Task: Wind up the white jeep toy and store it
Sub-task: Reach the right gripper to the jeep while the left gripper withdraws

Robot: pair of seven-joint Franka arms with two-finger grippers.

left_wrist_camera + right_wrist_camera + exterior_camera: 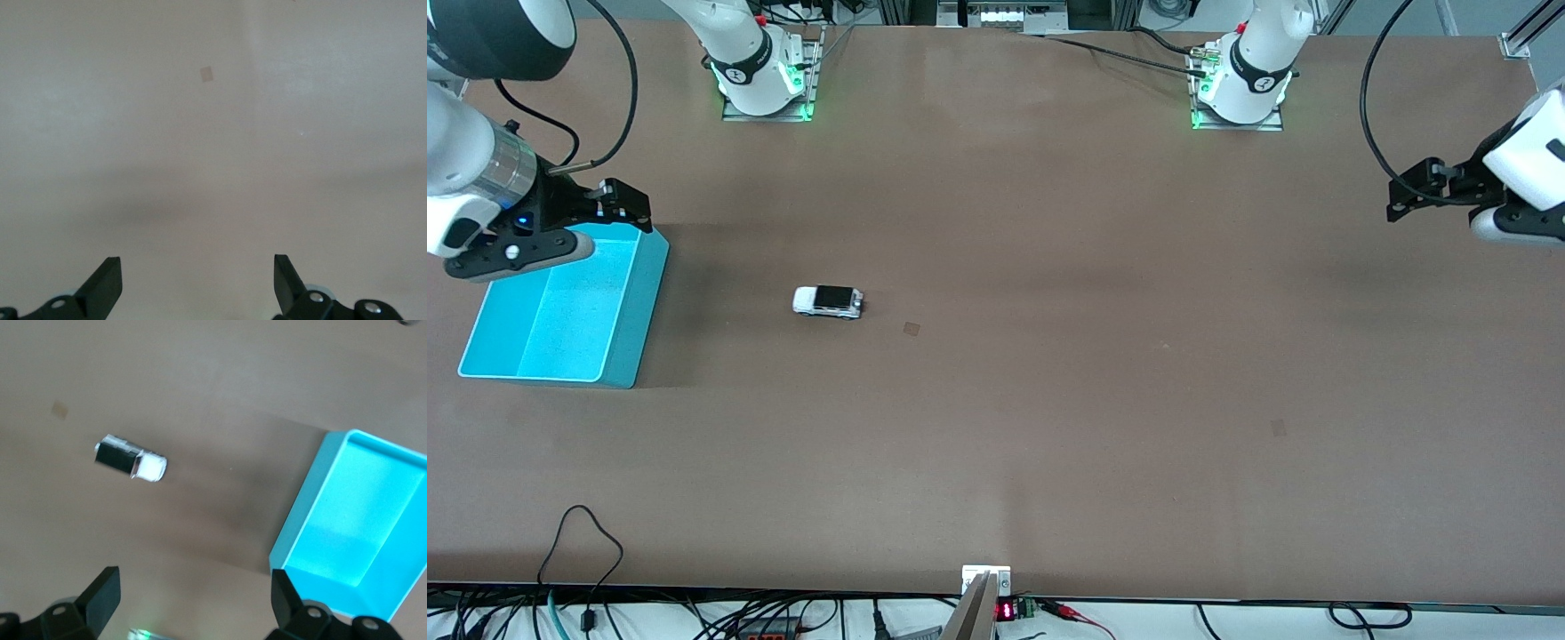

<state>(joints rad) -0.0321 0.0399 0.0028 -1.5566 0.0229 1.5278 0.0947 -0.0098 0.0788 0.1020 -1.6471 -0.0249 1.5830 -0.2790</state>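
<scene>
Right tool (618,203) hangs spread and empty over the turquoise plastic bin's (627,342) rim; the left tool (1409,191), also spread and empty, waits over bare brown matte surface (1103,373) at the left arm's end. Well apart from the bin, toward the middle, sits the small boxy white jeep toy (828,301) with its glossy black roof. Being tiny, smooth and wheeled, it would probably roll or squirt free under an off-centre pinch.

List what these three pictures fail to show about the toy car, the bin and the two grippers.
- White jeep toy: too small in front and right wrist views to show any winding key or knob.
- Turquoise bin: the corner under the right gripper is covered in the front view.
- Left gripper: its wrist view shows only bare table.
</scene>
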